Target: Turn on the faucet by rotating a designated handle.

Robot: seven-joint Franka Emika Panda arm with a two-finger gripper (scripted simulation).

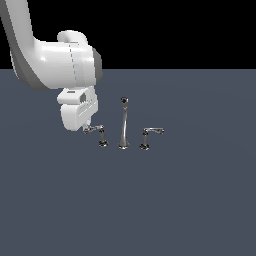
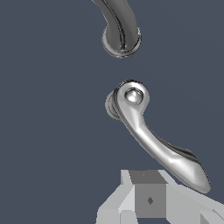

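Spout (image 1: 123, 125) and twin handle (image 1: 149, 136) stand beside handle (image 1: 97, 132).

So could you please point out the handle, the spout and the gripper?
handle (image 2: 151, 140): wrist view, mid lever arm.
spout (image 1: 123, 125): exterior view, mid stem.
gripper (image 1: 86, 126): exterior view, fingertips by the lever's end.

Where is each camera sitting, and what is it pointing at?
Exterior view: sits off the arm, a bit above the dark grey floor, looking across at the tiny chrome three-piece faucet; the bulky white arm and its gripper show at this view's left.
Wrist view: sits on the wrist, looking straight down on the curved chrome lever handle and the spout's round base; only a grey gripper finger shows.
Both share that handle, the spout and the floor.
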